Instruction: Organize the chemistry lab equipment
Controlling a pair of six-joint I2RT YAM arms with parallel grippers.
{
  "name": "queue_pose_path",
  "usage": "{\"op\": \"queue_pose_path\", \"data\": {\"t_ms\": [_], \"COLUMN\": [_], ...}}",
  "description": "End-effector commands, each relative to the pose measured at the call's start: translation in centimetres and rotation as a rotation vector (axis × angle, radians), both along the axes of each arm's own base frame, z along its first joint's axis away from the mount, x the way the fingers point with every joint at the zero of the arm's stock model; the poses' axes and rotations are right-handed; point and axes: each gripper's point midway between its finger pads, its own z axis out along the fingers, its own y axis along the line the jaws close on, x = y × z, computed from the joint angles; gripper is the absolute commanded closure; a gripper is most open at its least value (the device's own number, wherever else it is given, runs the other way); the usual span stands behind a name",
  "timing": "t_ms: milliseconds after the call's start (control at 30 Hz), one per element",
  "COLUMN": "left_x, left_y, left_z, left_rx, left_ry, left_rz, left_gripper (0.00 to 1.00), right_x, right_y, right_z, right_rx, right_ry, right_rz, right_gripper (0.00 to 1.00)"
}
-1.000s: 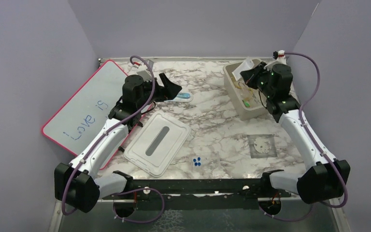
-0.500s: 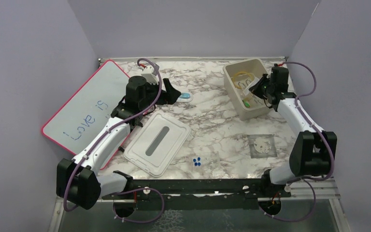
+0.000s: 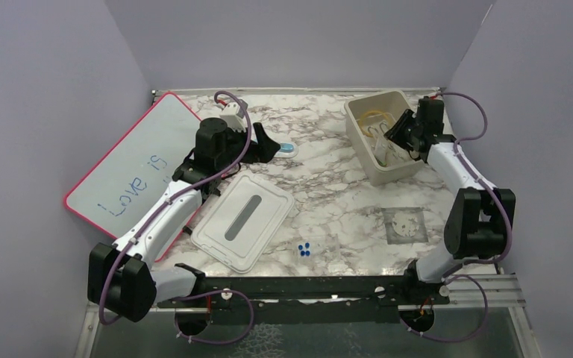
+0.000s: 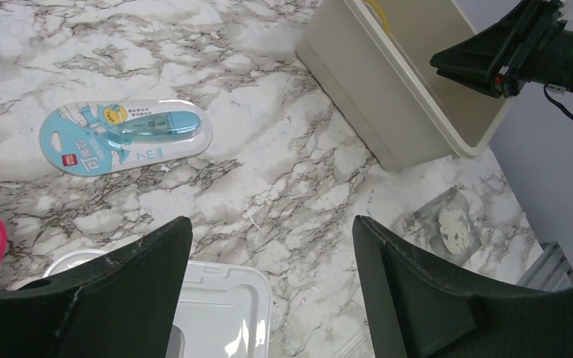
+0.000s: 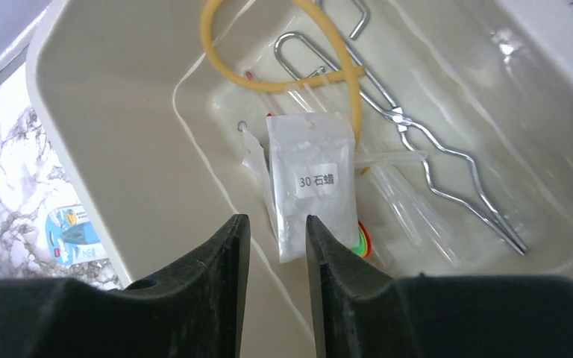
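Change: a second ago the right gripper (image 5: 274, 220) held a white packet (image 5: 313, 186) shut above the bin (image 5: 119, 112). Its jaws now stand slightly apart and the packet lies inside.
Meaning: that item looks stowed.
Bin contents: yellow tubing (image 5: 356, 89), metal forceps (image 5: 418, 142), clear pieces.
Left gripper (image 4: 272, 298): jaws wide apart, empty, over the surface near a blue correction-tape pack (image 4: 127, 136).
Writing: the packet reads "30 石蜡"; the whiteboard (image 3: 130, 168) reads "Love is".

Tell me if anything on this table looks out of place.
Yes. The white rectangular plastic lid lies askew on the marble tabletop, well apart from the open beige plastic bin. A blue blister-packed correction tape lies loose outside it too.
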Motion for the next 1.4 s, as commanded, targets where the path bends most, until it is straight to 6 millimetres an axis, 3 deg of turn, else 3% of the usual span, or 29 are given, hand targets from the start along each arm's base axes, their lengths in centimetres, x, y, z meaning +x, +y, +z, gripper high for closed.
{"op": "queue_pose_path", "data": {"t_ms": [0,233,367,533,633,733,767,833,1067,1167,1367], "left_x": [-0.3,-0.5,-0.9,-1.4,-1.8,-2.2,-2.4,-2.9,-3.6,-4.5,-5.7], "left_y": [-0.5,-0.8,-1.4,-2.2,-2.7,-3.2,-3.4,-3.7,-4.3,-6.7,-12.2], "left_z": [-0.4,-0.2,-0.2,-0.2,-0.3,-0.5,-0.6,-0.8,-2.0,-2.0,-2.9], "left_rx": [0.004,-0.005,-0.021,-0.038,-0.047,-0.053,-0.052,-0.053,-0.066,-0.117,-0.185], "left_ry": [-0.001,-0.003,0.002,0.014,0.022,0.034,0.035,0.036,0.081,0.106,0.210], "left_rz": [-0.044,-0.066,-0.100,-0.149,-0.175,-0.208,-0.225,-0.257,-0.269,-0.338,-0.369], "left_gripper": [0.18,0.18,0.18,0.17,0.16,0.14,0.08,0.01,0.01,0.01,0.02], "right_x": [-1.1,-4.9,-8.2,-12.9,-15.6,-18.0,-18.4,-18.4,-19.1,-18.9,-19.0], "right_y": [-1.7,-3.1,-3.9,-4.4,-4.5,-4.9,-4.8,-4.3,-5.4,-6.4,-9.8], "right_z": [3.8,7.0,7.7,8.4,7.9,6.1,5.4,4.0,-2.4,-4.7,-7.2], "right_rx": [-0.084,-0.161,-0.181,-0.162,-0.120,-0.089,-0.087,-0.094,-0.091,-0.133,-0.209], "right_ry": [-0.055,-0.082,-0.079,-0.080,-0.068,-0.031,-0.027,-0.022,0.151,0.205,0.274], "right_rz": [-0.046,-0.088,-0.135,-0.211,-0.272,-0.346,-0.347,-0.294,-0.420,-0.473,-0.633], "right_gripper": [0.61,0.59,0.56,0.45,0.43,0.40,0.36,0.32,0.26,0.24,0.20]}}
